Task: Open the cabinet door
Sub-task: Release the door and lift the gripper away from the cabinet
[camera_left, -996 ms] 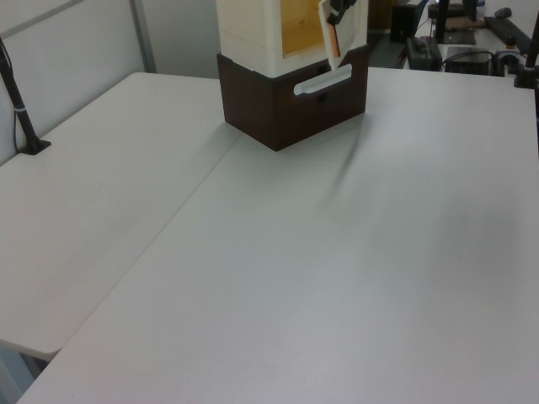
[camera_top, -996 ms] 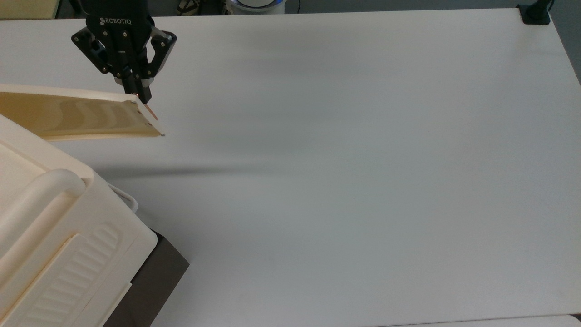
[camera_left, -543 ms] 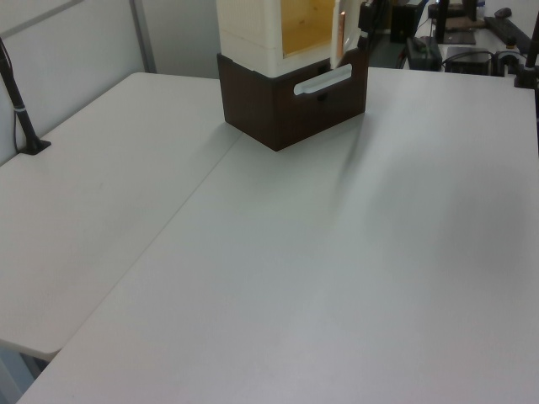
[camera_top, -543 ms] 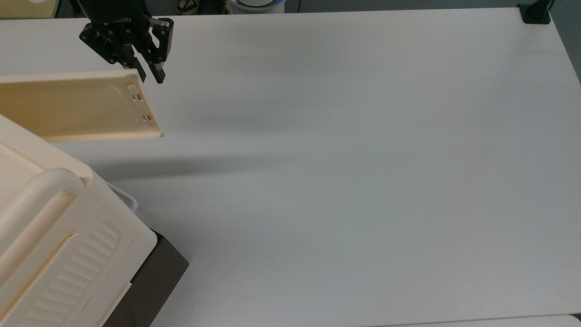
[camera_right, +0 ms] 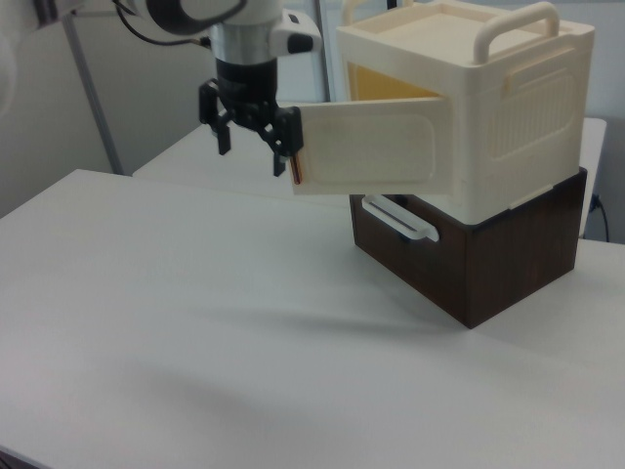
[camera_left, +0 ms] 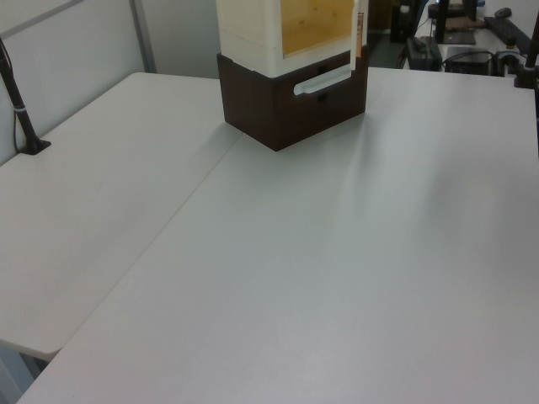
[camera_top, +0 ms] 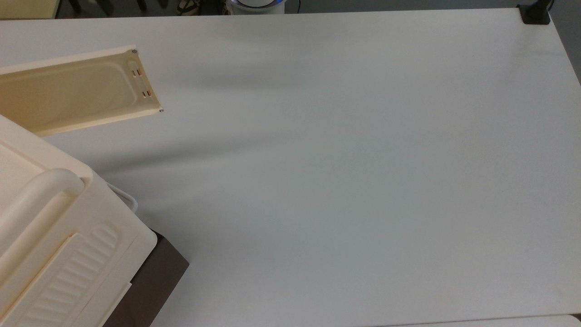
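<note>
The cabinet is a cream box with a bar handle on top, sitting on a dark brown base. Its cabinet door stands swung out wide, and the yellow inside of the cabinet shows behind it. In the top view the cabinet door shows its inner face with the latch strip at its free end, beside the cabinet. In the left view the cabinet door appears edge-on. My gripper hangs just off the door's free edge, at the right view's left, open and holding nothing.
The white table stretches wide to the top view's right of the cabinet. A white drawer handle sticks out from the brown base. A black clamp post stands at the top view's far right corner.
The gripper went from shut on the door's free edge to open, then pulled away out of the top view's upper edge. The door swung wider open.
</note>
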### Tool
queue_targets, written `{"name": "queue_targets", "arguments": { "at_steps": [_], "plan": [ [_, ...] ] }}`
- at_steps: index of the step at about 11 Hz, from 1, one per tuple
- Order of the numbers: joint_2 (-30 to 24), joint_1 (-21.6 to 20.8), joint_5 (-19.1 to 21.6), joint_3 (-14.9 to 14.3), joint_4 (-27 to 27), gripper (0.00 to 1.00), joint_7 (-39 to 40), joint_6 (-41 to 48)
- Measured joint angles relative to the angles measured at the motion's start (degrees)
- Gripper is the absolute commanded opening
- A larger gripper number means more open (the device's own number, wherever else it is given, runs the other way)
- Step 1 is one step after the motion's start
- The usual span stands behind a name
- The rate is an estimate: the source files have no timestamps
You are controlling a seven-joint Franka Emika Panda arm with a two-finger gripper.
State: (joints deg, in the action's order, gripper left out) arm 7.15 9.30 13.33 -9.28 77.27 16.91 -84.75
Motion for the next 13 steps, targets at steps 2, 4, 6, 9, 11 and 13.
{"name": "queue_targets", "arguments": {
  "at_steps": [2, 4, 6, 9, 11, 13],
  "plan": [
    [-3.0, 0.0, -1.2, 0.3, 0.0, 1.0, 0.0, 4.9],
    [-5.2, -0.6, -2.4, 0.7, 0.1, 1.0, 0.0, 8.6],
    [-6.1, -2.5, -2.7, 1.0, 0.3, 1.0, 0.0, 10.4],
    [-6.1, -6.0, -4.7, 1.2, 1.0, 1.0, -0.9, 10.4],
    [-6.1, -7.2, -5.3, 1.2, 2.1, 1.0, -7.7, 7.4],
    [-5.8, -12.3, -11.3, 1.4, 4.6, 1.0, -14.6, 4.9]
  ]
}}
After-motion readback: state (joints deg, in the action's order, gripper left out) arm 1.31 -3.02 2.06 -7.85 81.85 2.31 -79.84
